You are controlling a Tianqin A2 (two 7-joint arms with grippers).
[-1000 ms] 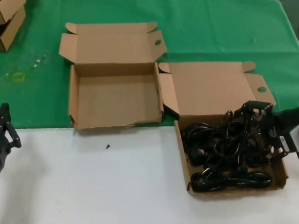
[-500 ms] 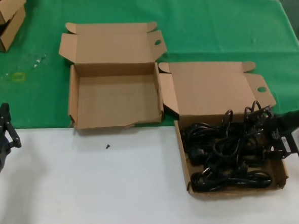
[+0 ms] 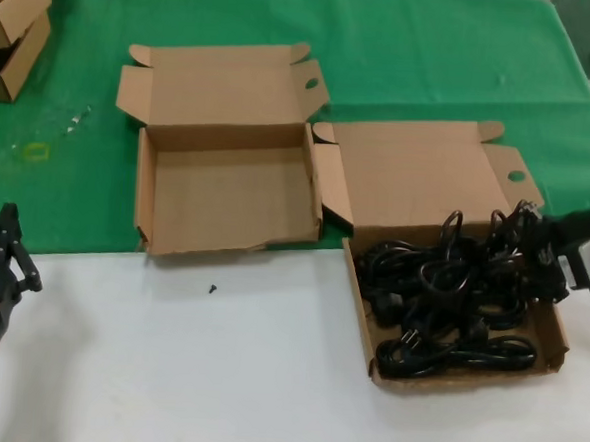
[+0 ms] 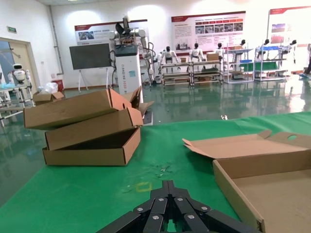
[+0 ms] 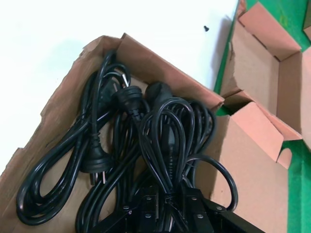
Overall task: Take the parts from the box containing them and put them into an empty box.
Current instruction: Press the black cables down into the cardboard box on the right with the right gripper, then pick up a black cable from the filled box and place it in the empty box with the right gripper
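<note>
The black power cords lie tangled in the right-hand cardboard box, which has a ragged front wall. My right gripper is at that box's far right corner, closing on a looped bundle of the cords. The right wrist view shows its fingers closing round the bundle, with plugs lying loose in the box. The empty box, with a ragged low front wall, stands open to the left; its wall also shows in the left wrist view. My left gripper is parked at the near left, shut and empty.
Small stacked cartons sit at the far left on the green cloth; they also show in the left wrist view. A small black screw lies on the white surface in front of the empty box.
My right gripper, open over the cords a second ago, is closing on a bundle of them. The left arm has not moved.
</note>
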